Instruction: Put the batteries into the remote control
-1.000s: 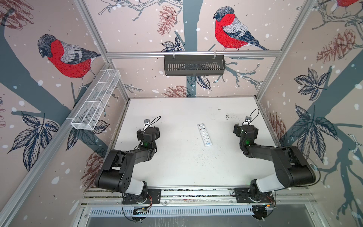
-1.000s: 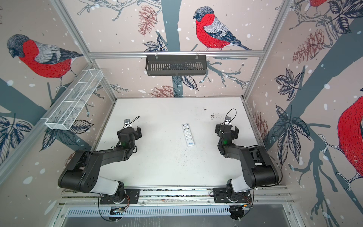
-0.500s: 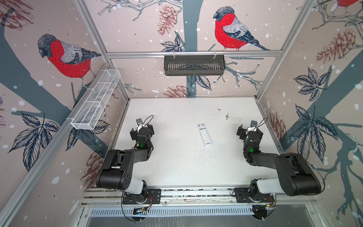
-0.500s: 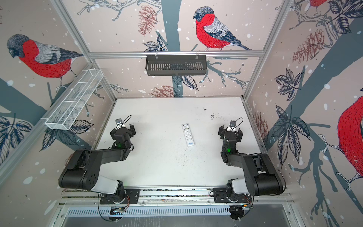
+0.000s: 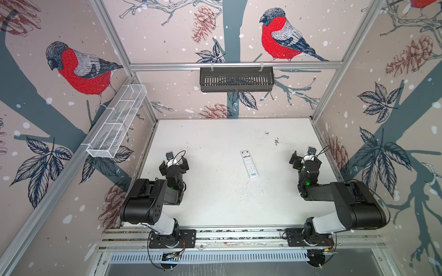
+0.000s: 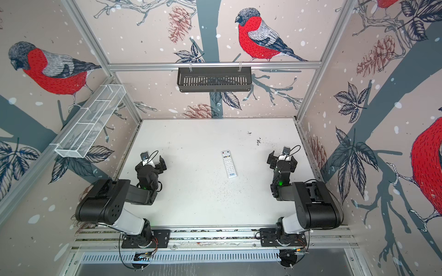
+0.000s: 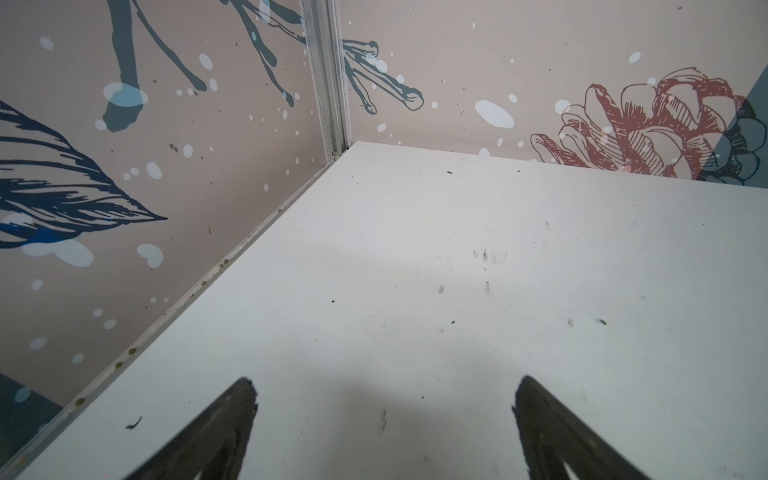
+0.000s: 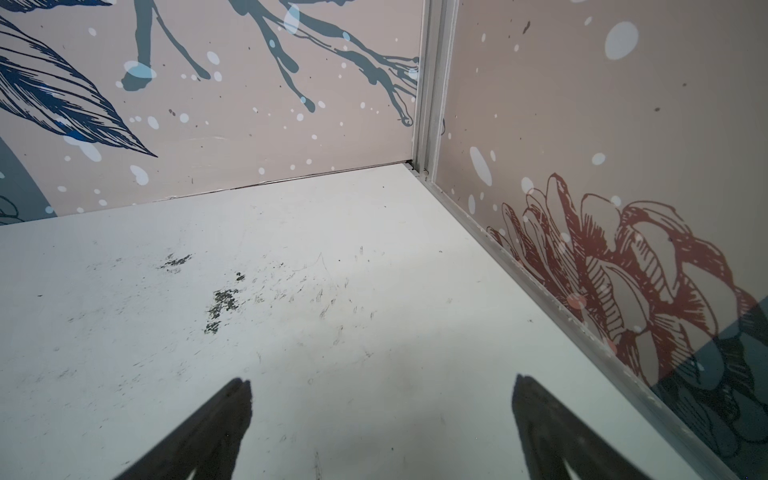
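Note:
The remote control (image 5: 249, 164) (image 6: 229, 164) lies flat on the white table (image 5: 215, 196), buttons up, a little right of the middle in both top views. My left gripper (image 5: 174, 165) (image 6: 151, 165) stands open near the left wall, well to the left of the remote. Near the right wall my right gripper (image 5: 306, 160) (image 6: 282, 161) is open too, well to the remote's right. Both wrist views show only bare table between the left gripper's (image 7: 384, 399) and the right gripper's (image 8: 382, 395) spread fingers. The batteries are out of view.
A black slotted basket (image 5: 236, 78) hangs on the rear wall and a white wire basket (image 5: 117, 124) on the left wall. Dark scuff marks (image 8: 224, 307) dot the table near the far right corner. Patterned walls close in on three sides.
Both grippers have swung outwards, away from the remote: the left towards the left wall, the right towards the right wall. Both stayed open. The remote has not moved.

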You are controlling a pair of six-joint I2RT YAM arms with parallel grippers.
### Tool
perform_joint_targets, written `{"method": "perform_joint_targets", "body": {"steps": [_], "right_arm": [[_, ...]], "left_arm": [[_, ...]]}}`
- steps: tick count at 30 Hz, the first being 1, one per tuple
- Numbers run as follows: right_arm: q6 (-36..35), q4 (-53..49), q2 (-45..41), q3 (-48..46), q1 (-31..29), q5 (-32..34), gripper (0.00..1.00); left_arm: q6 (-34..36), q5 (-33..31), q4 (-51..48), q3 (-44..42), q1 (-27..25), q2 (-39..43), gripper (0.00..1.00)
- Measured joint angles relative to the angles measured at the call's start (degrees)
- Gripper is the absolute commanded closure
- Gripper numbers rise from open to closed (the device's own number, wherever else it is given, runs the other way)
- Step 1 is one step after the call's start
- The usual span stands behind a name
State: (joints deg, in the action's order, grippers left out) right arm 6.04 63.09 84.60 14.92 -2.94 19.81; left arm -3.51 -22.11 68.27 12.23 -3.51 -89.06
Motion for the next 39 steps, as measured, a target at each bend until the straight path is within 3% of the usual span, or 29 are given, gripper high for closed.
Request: {"method": "perform_joint_targets", "body": {"steps": [10,39], "right_arm": [[0.00,0.00,0.00,0.00,-0.15,-0.02,0.01],[0.00,0.00,0.13,0.02,-0.31,0.00,0.01]], "left_arm": [[1.99,1.36,6.49,-0.15,-0.81,-0.61,0.02],[2.25,1.51,7.28,-0.20,-1.01,-0.61,0.02]]}}
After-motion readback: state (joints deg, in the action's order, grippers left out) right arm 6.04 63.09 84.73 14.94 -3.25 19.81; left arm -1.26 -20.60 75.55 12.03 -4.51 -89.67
